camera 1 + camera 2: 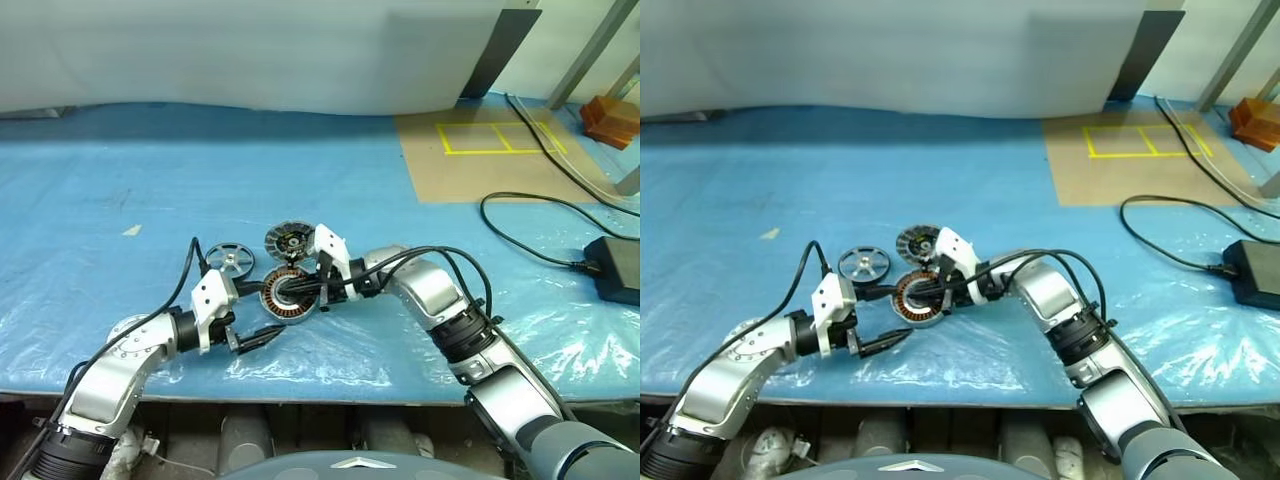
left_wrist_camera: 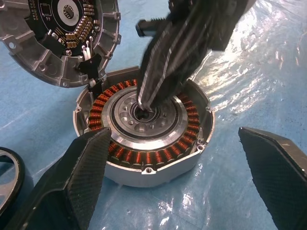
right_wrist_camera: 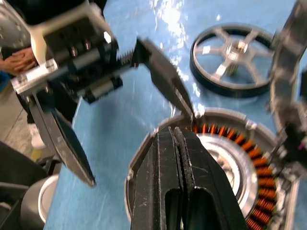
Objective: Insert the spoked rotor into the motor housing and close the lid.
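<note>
Motor parts laid out on a blue-covered bench — both arms reaching in.

The motor housing [image 1: 288,296] is seen resting on the bench [image 1: 120,200], which is covered with blue sheeting under crinkled clear plastic; the lid [image 1: 290,241] is tilted up just behind it, and the spoked rotor [image 1: 229,259] lies flat beside it on the robot's left. The right gripper [image 2: 144,103] is pressed shut, nothing held, its tip held above the housing's centre. The left gripper [image 2: 177,182] is held wide open and empty — one finger at each side of the housing. Beyond, a brown board [image 1: 480,160] marked with yellow tape, a black cable [image 1: 530,215] and a white wall [image 1: 260,50] are seen.
</note>
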Action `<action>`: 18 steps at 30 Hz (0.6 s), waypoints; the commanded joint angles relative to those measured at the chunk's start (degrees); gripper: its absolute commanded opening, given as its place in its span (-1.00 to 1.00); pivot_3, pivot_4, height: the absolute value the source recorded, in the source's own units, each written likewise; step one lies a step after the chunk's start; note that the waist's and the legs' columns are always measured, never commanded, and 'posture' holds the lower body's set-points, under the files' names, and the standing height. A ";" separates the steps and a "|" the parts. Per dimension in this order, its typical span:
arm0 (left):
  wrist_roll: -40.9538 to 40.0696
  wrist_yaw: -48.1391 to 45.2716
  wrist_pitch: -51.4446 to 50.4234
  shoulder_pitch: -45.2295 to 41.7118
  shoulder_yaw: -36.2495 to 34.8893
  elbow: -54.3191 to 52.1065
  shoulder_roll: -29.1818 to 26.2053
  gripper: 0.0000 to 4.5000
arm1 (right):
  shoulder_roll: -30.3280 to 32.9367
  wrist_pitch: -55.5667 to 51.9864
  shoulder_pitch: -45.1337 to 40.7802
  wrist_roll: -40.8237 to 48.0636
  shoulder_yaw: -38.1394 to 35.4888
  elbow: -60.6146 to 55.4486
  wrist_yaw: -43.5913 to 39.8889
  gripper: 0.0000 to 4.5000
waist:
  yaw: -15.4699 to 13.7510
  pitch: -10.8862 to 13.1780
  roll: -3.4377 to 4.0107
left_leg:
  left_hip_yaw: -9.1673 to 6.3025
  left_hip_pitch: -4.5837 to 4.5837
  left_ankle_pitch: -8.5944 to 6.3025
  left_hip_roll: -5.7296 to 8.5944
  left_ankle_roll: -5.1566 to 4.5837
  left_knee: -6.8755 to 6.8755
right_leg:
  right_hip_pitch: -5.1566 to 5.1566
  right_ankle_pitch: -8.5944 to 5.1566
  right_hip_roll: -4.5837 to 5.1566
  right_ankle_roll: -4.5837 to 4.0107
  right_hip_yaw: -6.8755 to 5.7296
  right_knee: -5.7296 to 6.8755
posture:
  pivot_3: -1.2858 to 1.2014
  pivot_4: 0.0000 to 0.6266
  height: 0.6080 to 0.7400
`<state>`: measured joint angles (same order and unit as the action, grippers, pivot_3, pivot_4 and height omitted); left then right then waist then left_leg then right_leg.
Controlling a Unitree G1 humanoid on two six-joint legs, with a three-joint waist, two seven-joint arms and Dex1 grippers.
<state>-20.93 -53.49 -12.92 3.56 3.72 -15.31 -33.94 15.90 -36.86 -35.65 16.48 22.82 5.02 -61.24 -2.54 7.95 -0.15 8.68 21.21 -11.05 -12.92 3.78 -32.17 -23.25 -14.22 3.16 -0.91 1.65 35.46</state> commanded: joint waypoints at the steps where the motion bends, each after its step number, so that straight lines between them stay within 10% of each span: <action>1: -0.75 -0.28 0.51 0.24 -1.31 -1.94 -0.68 1.00 | -0.38 -0.61 -2.26 2.81 -2.42 -2.47 -1.13 -0.99 | 0.00 0.00 0.00 | 0.00 -0.01 0.00 0.00 0.00 0.00 | 0.00 0.00 0.00 0.00 0.00 0.01 | 0.03 -0.52 1.00; 10: -0.29 0.52 0.63 0.16 -0.76 -2.18 -0.14 1.00 | 3.64 7.90 2.63 -14.70 12.83 11.76 3.38 -0.99 | 0.12 -0.08 0.10 | 0.00 -0.05 0.00 0.00 0.00 0.00 | 0.06 -0.01 0.01 -0.01 -0.03 0.00 | 0.03 -0.52 1.00; 18: -0.04 0.93 0.88 1.06 -0.45 -2.70 0.14 1.00 | -0.70 -3.71 0.55 2.29 -2.23 0.63 -0.11 -0.99 | -0.06 -0.03 0.13 | 0.06 -0.63 -0.02 0.09 -0.03 0.00 | 0.52 -0.27 0.13 -0.25 0.13 0.04 | 0.03 -0.52 1.00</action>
<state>-20.93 -52.74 -12.95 4.75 3.76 -16.29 -33.74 15.37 -38.99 -34.71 15.02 23.25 9.29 -59.84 -2.60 7.92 -0.02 8.72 20.71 -11.06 -12.85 3.74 -32.18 -22.83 -14.48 3.28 -1.17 1.74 35.52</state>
